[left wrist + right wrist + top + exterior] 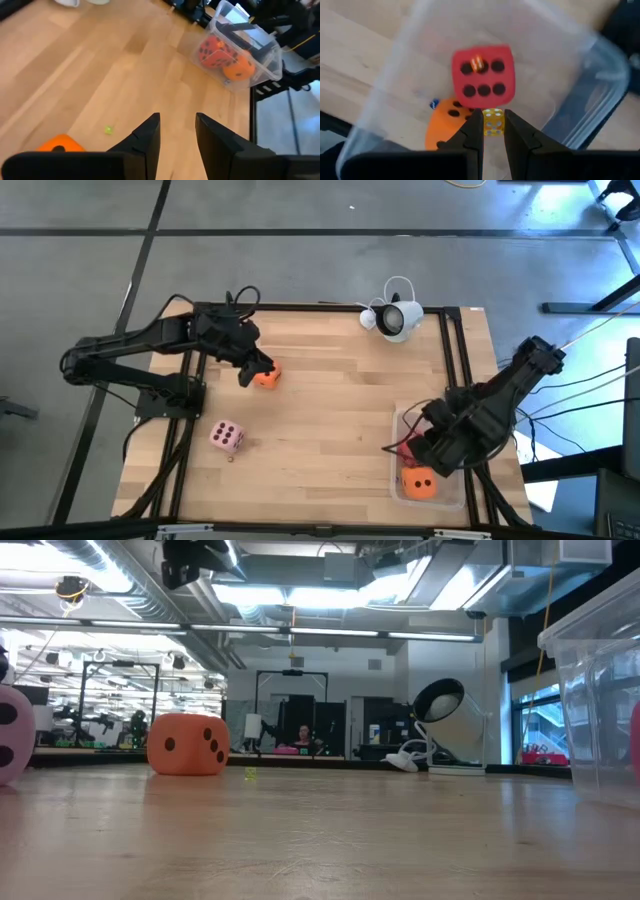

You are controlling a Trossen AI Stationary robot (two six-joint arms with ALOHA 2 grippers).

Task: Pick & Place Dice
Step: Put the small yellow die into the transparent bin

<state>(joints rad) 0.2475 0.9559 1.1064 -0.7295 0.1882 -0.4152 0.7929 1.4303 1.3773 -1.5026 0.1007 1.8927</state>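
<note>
I am looking down on a wooden table (pixel 330 410) with both arms over it. The left gripper (pixel 247 370) is hovering near the table's far left part, just beside an orange die (pixel 266 377) that is sitting on the wood. From the left wrist camera its two fingers (pixel 149 135) are standing apart with bare wood showing between them, and the orange die (pixel 61 143) is lying off to one side of them, not between them. So that hand is released and is holding nothing.

A pale pink die (pixel 227 437) is resting on the table nearer the front left corner, well apart from the orange one. At table height I am seeing the orange die (pixel 188 744) standing on the wood and the pink die (pixel 14 735) cut off at the picture's edge.

The right gripper (pixel 425 448) is reaching over a clear plastic bin (pixel 400 425) at the table's front right corner. Inside the bin a second orange die (pixel 418 482) is lying, and the wrist camera is showing a red die (pixel 481 77) there too, touching that orange die (pixel 445 125). The right fingers (pixel 470 137) are clenched on a tiny yellow die (pixel 493 121), pinching it between their tips above the bin.

A white desk lamp (pixel 395 318) is lying at the table's far edge.
</note>
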